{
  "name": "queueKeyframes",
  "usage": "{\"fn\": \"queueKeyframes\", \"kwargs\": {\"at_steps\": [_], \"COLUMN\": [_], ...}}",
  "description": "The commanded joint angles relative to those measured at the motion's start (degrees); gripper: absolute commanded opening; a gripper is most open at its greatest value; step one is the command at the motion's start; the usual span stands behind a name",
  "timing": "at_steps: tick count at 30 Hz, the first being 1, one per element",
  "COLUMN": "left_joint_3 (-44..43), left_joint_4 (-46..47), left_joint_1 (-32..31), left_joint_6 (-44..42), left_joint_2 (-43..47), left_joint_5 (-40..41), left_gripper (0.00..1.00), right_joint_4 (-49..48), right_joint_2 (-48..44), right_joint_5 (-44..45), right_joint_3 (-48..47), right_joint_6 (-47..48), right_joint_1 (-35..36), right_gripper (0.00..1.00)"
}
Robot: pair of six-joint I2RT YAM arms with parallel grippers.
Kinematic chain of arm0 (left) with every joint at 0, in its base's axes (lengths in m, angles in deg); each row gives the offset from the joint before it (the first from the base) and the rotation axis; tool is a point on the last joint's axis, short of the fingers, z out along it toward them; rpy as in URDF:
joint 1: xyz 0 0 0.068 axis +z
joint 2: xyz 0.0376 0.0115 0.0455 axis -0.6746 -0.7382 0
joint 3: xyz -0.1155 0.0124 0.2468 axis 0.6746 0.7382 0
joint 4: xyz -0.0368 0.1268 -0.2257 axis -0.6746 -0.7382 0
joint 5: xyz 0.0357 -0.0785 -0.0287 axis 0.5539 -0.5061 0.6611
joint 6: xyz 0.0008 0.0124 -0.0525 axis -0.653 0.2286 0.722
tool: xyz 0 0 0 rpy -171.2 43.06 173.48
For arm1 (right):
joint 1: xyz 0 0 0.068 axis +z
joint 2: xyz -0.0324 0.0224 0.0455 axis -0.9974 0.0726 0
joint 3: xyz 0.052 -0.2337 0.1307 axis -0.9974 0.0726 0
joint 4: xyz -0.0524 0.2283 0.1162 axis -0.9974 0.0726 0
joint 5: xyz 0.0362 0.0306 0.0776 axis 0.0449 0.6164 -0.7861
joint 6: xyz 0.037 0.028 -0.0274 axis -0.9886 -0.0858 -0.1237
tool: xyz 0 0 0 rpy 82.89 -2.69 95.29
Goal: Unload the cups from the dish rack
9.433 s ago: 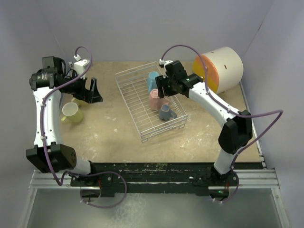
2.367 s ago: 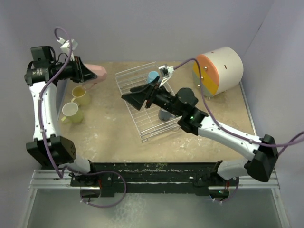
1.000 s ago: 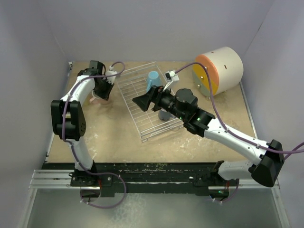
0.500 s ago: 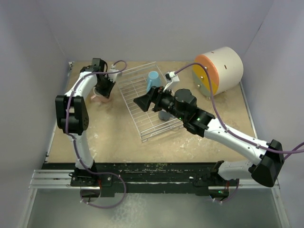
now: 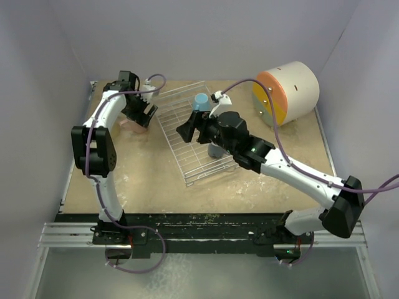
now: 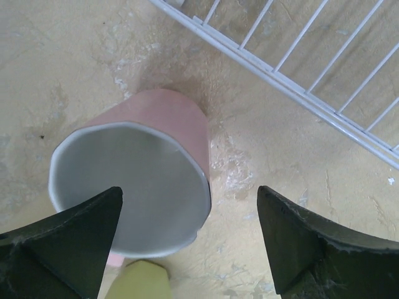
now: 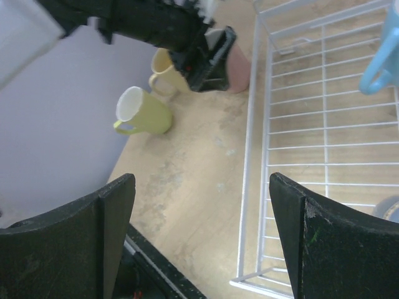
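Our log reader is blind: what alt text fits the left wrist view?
A pink mug stands upright on the tan table beneath the open left gripper, near the wire edge of the dish rack.

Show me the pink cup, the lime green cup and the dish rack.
pink cup [image 6: 131, 184]: left wrist view, on its pale inside.
lime green cup [image 7: 149, 114]: right wrist view, on its side wall.
dish rack [image 6: 268, 71]: left wrist view, on its rim wire.

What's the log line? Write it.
left gripper open above round pink mug on table | right gripper open above silver-white wire dish rack's edge
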Motion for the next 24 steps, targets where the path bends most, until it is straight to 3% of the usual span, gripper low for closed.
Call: {"fn": "queueKeyframes", "kwargs": {"at_steps": [1,3,8,18,24], "left_joint_3": [-3.45,-4.62,-7.28,-6.97,0.03], "left_joint_4": [-0.64,-2.28,-5.15,-6.93,-5.24], "left_joint_1": [-0.24,-0.26,-0.22,0.62,0.74], "left_joint_6": [-1.03,-0.87,-0.01,6.61,7.89], "left_joint_2": [7.32,9.66,17.05,23.3,29.18], "left_joint_5": [0.5,-0.31,-2.82,-6.81,-10.48], "left_gripper": [0.92,1.0,0.99,0.99,0.99], "right_joint_4": [6.76,10.92,16.9,26.31,27.57], "right_joint_2": [3.61,7.34,17.94,41.72,46.52], "right_joint_5": [7.68,12.04,21.18,28.2,29.15], "right_joint_3": [-6.66,-10.13,-19.77,-41.93,-45.6], "right_joint_6": [1.63,2.44,4.39,3.41,2.65], "right_joint_1": [-0.43,-0.72,-1.95,-5.96,-7.83], "right_gripper": [0.9,0.9,0.89,0.86,0.83]}}
